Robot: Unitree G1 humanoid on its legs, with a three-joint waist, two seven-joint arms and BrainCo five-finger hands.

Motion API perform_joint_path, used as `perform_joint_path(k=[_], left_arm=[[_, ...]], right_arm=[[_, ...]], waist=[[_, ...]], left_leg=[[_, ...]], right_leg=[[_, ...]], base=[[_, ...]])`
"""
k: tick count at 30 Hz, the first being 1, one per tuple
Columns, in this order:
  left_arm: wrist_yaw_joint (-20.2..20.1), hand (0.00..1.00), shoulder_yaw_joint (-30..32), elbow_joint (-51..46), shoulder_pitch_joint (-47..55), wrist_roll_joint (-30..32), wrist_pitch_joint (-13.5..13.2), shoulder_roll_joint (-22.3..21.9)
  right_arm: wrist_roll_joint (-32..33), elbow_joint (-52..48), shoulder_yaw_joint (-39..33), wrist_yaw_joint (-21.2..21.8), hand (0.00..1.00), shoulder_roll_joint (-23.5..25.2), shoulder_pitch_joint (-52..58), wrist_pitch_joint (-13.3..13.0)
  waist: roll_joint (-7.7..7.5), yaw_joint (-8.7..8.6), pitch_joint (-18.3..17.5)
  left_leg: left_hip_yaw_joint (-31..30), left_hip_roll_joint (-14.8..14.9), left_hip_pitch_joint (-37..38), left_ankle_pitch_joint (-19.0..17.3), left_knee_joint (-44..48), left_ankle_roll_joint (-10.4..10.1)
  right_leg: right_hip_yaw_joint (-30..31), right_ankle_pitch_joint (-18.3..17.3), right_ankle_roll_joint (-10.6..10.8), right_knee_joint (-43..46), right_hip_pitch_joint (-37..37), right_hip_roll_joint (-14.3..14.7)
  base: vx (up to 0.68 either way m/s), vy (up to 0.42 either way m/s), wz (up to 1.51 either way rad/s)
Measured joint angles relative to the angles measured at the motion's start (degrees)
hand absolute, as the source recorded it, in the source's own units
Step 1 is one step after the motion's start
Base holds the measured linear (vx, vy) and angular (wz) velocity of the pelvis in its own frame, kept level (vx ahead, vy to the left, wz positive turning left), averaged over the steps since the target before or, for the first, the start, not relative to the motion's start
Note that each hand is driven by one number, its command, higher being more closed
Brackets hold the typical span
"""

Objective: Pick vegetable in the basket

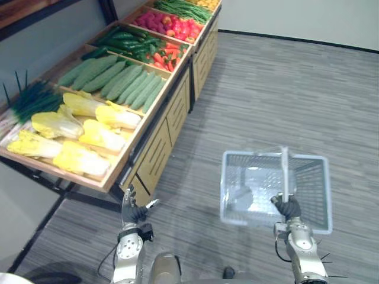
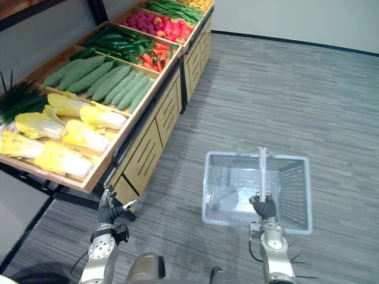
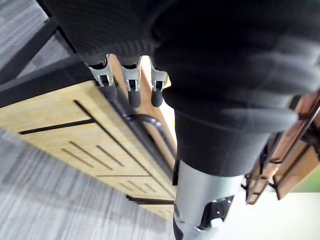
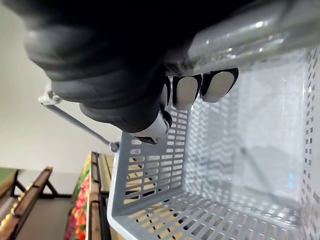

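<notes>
Above grey floor [image 1: 284, 89], right hand [image 1: 288, 208] clasping basket handle [image 1: 285, 171], palm hidden

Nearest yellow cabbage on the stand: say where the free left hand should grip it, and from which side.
Grip the cabbage across its thick middle, coming down from above over the near rim of its tray. It lies on its side along that rim, top uncovered, so the open left hand should span its width.
</notes>
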Motion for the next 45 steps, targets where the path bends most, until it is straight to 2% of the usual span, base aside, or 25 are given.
perform_joint_path(k=[1, 3, 4, 6, 7, 8, 9, 11, 12, 14, 17, 18, 19, 21, 22, 23, 24, 27, 30, 33, 34, 36, 40, 43, 45], left_arm=[[0.88, 0.0, 0.34, -2.32, -0.19, 0.49, 0.01, 0.74], [1.53, 0.0, 1.25, -6.86, -1.31, 2.67, -0.09, 0.07], [1.69, 0.0, 1.38, -7.71, -1.44, 3.26, -0.14, -0.18], [3.87, 0.0, 1.95, -9.65, -0.87, 7.58, -0.16, -0.43], [4.07, 0.0, 2.07, -9.83, -0.76, 8.04, -0.16, -0.41], [6.31, 0.0, 2.81, -11.82, 0.22, 11.48, 0.11, -0.02], [7.84, 0.0, 3.18, -13.78, 1.15, 13.48, 0.35, 0.22], [9.98, 0.0, 3.83, -16.09, 1.92, 16.1, 0.67, 0.21], [12.07, 0.0, 4.06, -17.07, 2.24, 18.4, 0.76, 0.23], [13.45, 0.0, 3.87, -18.79, 2.32, 20.29, 0.9, -0.32], [15.23, 0.0, 3.46, -20.38, 1.83, 22.43, 0.89, -0.9], [15.87, 0.0, 2.89, -20.6, 2.05, 22.76, 1.02, -0.86], [15.94, 0.0, 2.48, -20.76, 2.14, 23.1, 1.05, -0.44], [15.86, 0.0, 0.94, -19.47, 2.36, 23.58, 1.95, -2.4], [15.77, 0.0, -0.71, -19.43, 2.04, 23.56, 1.96, -3.14], [15.73, 0.0, -1.11, -19.43, 1.67, 23.53, 1.95, -3.51], [15.71, 0.0, -1.3, -19.22, 0.98, 23.44, 1.95, -3.59], [15.56, 0.0, -2.08, -16.64, -2.35, 23.28, 1.98, -3.56], [14.43, 0.0, -4.08, -13.38, -6.58, 22.8, 1.98, -2.79], [13.9, 0.0, -4.86, -8.69, -8.45, 22.25, 2.0, -0.03], [13.31, 0.0, -4.89, -6.62, -9.02, 22.27, 2.06, 1.25], [12.93, 0.0, -5.03, -2.91, -10.87, 22.28, 2.42, 2.44], [12.08, 0.0, -5.28, 5.56, -16.5, 22.31, 4.01, 4.88], [11.98, 0.0, -5.29, 11.69, -20.02, 22.23, 4.94, 7.74], [11.97, 0.0, -5.72, 14.73, -23.47, 22.1, 5.53, 8.26]], right_arm=[[-0.04, 0.36, 0.42, 0.09, 1.0, -0.16, -0.09, -0.02], [-0.6, 1.9, -0.21, 0.14, 1.0, -0.32, -0.64, 0.08], [-0.74, 2.52, -0.06, 0.27, 1.0, -0.27, -0.77, 0.19], [-1.6, 4.93, -0.05, 0.44, 1.0, 0.2, -0.7, 0.88], [-1.75, 5.1, -0.06, 0.46, 1.0, 0.28, -0.66, 0.9], [-2.29, 5.45, -0.04, 0.72, 1.0, 1.18, -0.01, 0.91], [-2.29, 5.45, 0.04, 1.16, 1.0, 1.72, 0.15, 0.91], [-2.29, 5.45, 0.25, 1.36, 1.0, 2.45, 0.16, 0.87], [-2.27, 5.43, 0.43, 1.39, 1.0, 2.95, 0.25, 0.74], [-2.27, 4.57, 0.33, 1.38, 1.0, 3.42, 1.35, 0.7], [-2.21, 1.4, 0.0, 1.41, 1.0, 5.06, 5.55, -0.07], [-2.0, 0.16, -0.04, 1.33, 1.0, 5.89, 8.18, -0.9], [-1.66, 0.19, -0.1, 1.27, 1.0, 6.36, 9.65, -1.28], [-1.34, 0.65, -1.27, 1.26, 1.0, 6.01, 11.03, -1.13], [-0.86, 0.63, -2.1, 1.22, 1.0, 5.99, 11.61, -1.12], [-0.59, 0.64, -2.51, 1.21, 1.0, 5.98, 11.71, -1.11], [-0.34, 0.95, -2.6, 1.22, 1.0, 5.98, 11.8, -1.08], [0.56, 0.98, -3.36, 1.18, 1.0, 6.36, 12.2, -1.08], [1.95, 2.14, -6.53, 0.86, 1.0, 7.09, 11.75, -1.41], [2.89, 5.81, -6.42, 0.23, 1.0, 7.32, 10.95, -1.46], [2.88, 6.66, -6.26, 0.29, 1.0, 7.35, 10.75, -1.47], [2.87, 8.65, -6.27, 0.32, 1.0, 7.29, 10.79, -1.38], [2.96, 11.09, -6.26, 0.2, 1.0, 7.53, 9.94, -0.9], [2.76, 11.14, -5.74, 0.32, 1.0, 7.38, 8.06, -1.15], [2.76, 11.14, -5.72, 0.34, 1.0, 7.09, 7.47, -1.15]], waist=[[-1.37, -0.53, -1.21], [-1.72, -0.04, -0.95], [-1.87, 0.45, -0.94], [-1.91, 0.99, -0.7], [-1.93, 0.99, -0.67], [-2.25, 0.74, -0.55], [-2.22, 0.41, -0.49], [-2.22, -0.21, -0.5], [-2.19, -0.52, -0.47], [-2.08, -0.53, -0.45], [-2.27, -0.88, -0.86], [-3.9, -0.87, -1.7], [-5.38, -0.84, -2.28], [-3.18, -0.7, -3.22], [-2.48, -0.62, -3.65], [-1.66, -0.4, -3.88], [-1.85, -0.17, -3.54], [-1.7, -0.49, -3.51], [-1.86, -0.77, -3.47], [-2.67, -1.5, -3.68], [-2.75, -2.29, -3.71], [-2.77, -2.37, -3.74], [-4.09, -4.09, -3.2], [-4.29, -5.28, -2.9], [-4.83, -5.22, -2.37]], left_leg=[[0.08, -2.54, -0.02, -0.26, -0.85, 1.23], [0.73, -3.33, -1.41, -2.72, 2.37, 4.52], [1.3, -3.77, -0.88, -3.19, 2.7, 5.26], [1.62, -6.02, 5.98, -5.5, -0.61, 5.44], [1.42, -6.2, 6.5, -5.56, -1.05, 5.44], [-0.78, -7.99, 11.15, -6.15, -4.12, 5.7], [-2.42, -8.58, 13.97, -6.47, -5.91, 5.91], [-4.62, -8.85, 16.59, -6.53, -7.77, 6.0], [-7.04, -8.83, 18.5, -6.56, -8.8, 5.97], [-10.92, -8.13, 20.42, -7.75, -8.94, 4.92], [-16.95, -6.05, 20.2, -10.58, -5.16, 2.29], [-19.54, -6.25, 18.89, -12.91, -2.58, 0.25], [-20.74, -6.69, 18.0, -14.73, -0.69, -0.97], [-22.36, -3.92, 15.99, -15.21, 1.94, -2.8], [-21.45, -2.5, 14.59, -14.01, 2.17, -4.6], [-20.55, -1.89, 14.19, -13.35, 1.61, -5.11], [-18.27, -0.85, 13.63, -11.69, 0.23, -6.08], [-8.42, 1.28, 13.34, -8.45, -2.27, -4.85], [2.43, 2.5, 13.29, -7.43, -4.99, -3.75], [3.18, 1.51, 13.82, -6.57, -8.45, -3.84], [3.4, 1.11, 13.94, -5.61, -10.06, -3.97], [4.24, 0.8, 14.23, -3.44, -12.59, -4.15], [4.76, 0.05, 14.81, 0.54, -18.29, -4.58], [6.22, 0.18, 14.79, 1.76, -20.12, -4.9], [7.31, 0.25, 14.53, 1.81, -20.06, -4.98]], right_leg=[[1.1, 0.39, -0.21, -1.43, 0.2, -1.66], [1.49, 1.74, 1.39, -0.6, 0.23, -2.67], [2.01, 1.84, 1.62, 0.88, 0.23, -3.22], [5.09, 3.52, 6.74, 16.85, -2.9, -5.77], [5.44, 3.78, 7.35, 18.66, -3.35, -6.0], [8.58, 4.93, 10.21, 34.53, -8.91, -6.76], [9.22, 3.24, 7.65, 42.33, -12.75, -6.25], [8.44, 0.53, 3.92, 45.38, -16.44, -5.28], [8.49, -1.97, 1.6, 43.89, -19.54, -3.66], [10.06, -3.5, -0.62, 38.96, -22.06, -0.87], [19.71, -3.19, -0.6, 24.79, -22.88, 5.91], [24.97, 0.83, -0.88, 17.41, -22.63, 6.73], [25.79, 1.47, 0.39, 15.55, -22.08, 5.45], [19.96, -0.13, -1.06, 15.24, -20.74, 5.83], [16.48, -0.17, -1.66, 14.25, -20.39, 5.47], [15.18, -0.03, -1.92, 14.23, -20.27, 5.33], [13.08, 0.34, -2.52, 13.95, -20.1, 4.99], [8.13, 0.87, -3.38, 11.2, -17.53, 3.71], [5.4, 1.0, -3.68, 9.51, -17.02, 2.34], [6.25, 2.11, -3.34, 7.41, -16.81, 2.1], [6.51, 3.12, -3.24, 6.17, -16.85, 2.13], [7.11, 4.95, -3.26, 4.08, -16.99, 2.56], [7.36, 6.82, -3.9, 1.33, -17.75, 3.51], [9.3, 7.99, -4.4, 0.28, -19.27, 4.21], [10.36, 8.38, -4.9, 0.25, -20.04, 4.89]], base=[[0.51, 0.189, 0.42], [0.43, 0.174, 0.4], [0.51, 0.237, 0.36], [0.49, 0.228, 0.24], [0.38, 0.123, 0.41], [0.34, 0.053, 0.62], [0.32, 0.032, 0.72], [0.29, -0.023, 0.7], [0.28, -0.06, 0.85], [0.27, -0.131, 1.05], [0.28, -0.253, 1.28], [0.29, -0.361, 1.68], [0.24, -0.339, 1.48], [0.21, -0.292, 1.39], [0.21, -0.274, 1.41], [0.15, -0.239, 1.19], [0.08, -0.241, 0.94], [-0.01, -0.158, 0.88], [-0.09, -0.026, 0.56], [-0.12, 0.025, 0.02], [-0.05, 0.026, -0.1], [-0.03, 0.01, -0.14], [0.0, -0.009, -0.03], [0.01, -0.011, -0.33], [-0.01, 0.0, -0.28]])
